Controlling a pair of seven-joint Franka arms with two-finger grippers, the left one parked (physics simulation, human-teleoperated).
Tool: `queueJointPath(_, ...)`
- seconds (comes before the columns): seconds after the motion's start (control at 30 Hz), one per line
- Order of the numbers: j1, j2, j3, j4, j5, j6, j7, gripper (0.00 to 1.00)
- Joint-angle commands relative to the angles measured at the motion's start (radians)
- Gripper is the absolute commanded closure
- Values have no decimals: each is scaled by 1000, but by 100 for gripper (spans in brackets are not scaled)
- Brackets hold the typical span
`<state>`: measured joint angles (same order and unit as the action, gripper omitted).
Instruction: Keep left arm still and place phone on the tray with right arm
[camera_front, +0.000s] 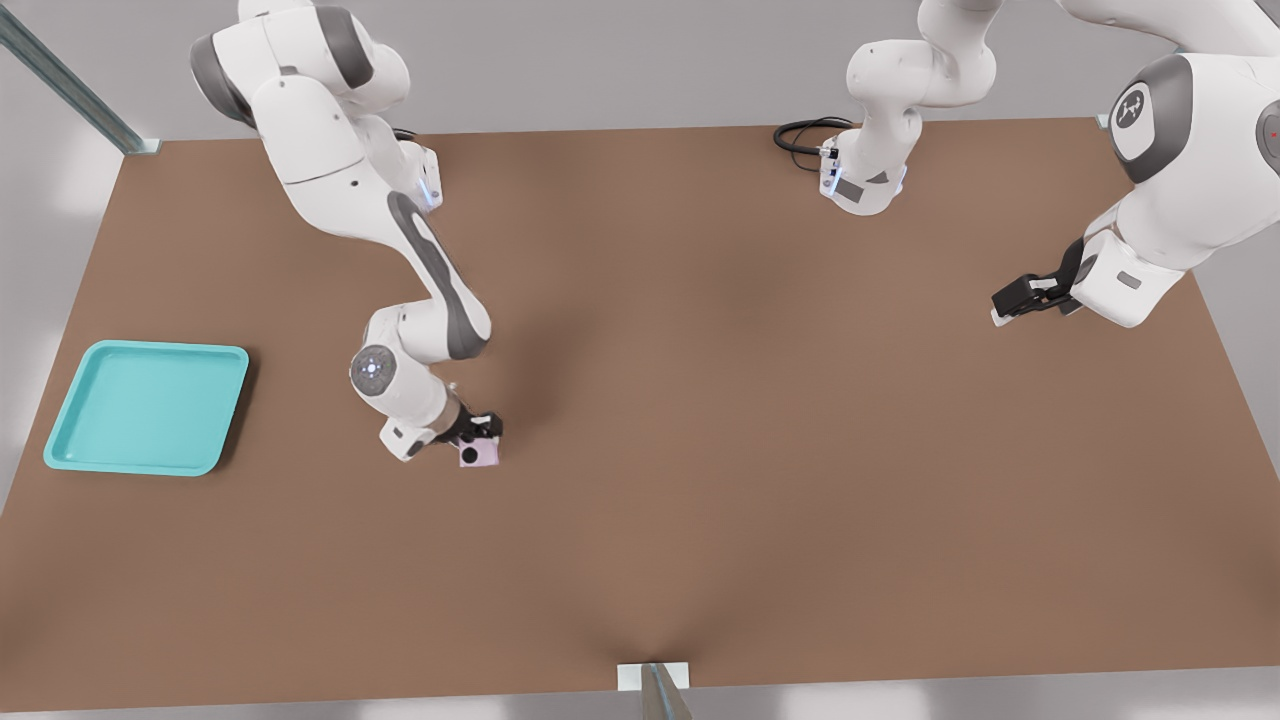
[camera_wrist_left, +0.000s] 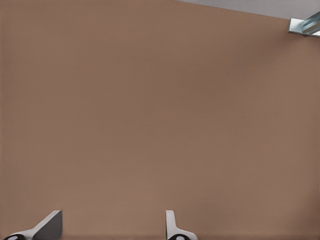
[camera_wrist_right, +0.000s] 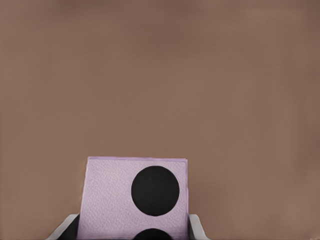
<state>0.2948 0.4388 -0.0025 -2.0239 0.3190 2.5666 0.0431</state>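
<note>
Gripping the phone (camera_front: 480, 454), the right arm's pincer (camera_front: 478, 432) sits low over the brown worktop (camera_front: 760, 420), well off to the front view's right of the tray (camera_front: 60, 440). Right wrist view: phone (camera_wrist_right: 135, 197) wedged between both fingers (camera_wrist_right: 196, 226), one lens fully visible and a second cut off, so the pincer looks clenched on its side edges. Can't tell if it's lifted yet or touching the worktop. Edge grip probably keeps it flat for setting down. Tray holds nothing; carry toward the tray not yet made.
</note>
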Motion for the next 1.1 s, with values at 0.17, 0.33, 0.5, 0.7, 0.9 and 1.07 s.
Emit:
queueJointPath(0.17,-499,-200,93,-55,-193,-255,-275,18)
queueJointPath(0.33,-684,-267,79,-131,-206,-255,-522,21)
queueJointPath(0.5,-907,-275,107,-139,-279,-218,-677,21)
queueJointPath(0.7,-977,-196,104,-98,-279,-56,-844,6)
queueJointPath(0.9,-947,-291,102,-78,-271,-262,-767,0)
queueJointPath(1.07,-390,-344,-47,408,-399,-864,-180,0)
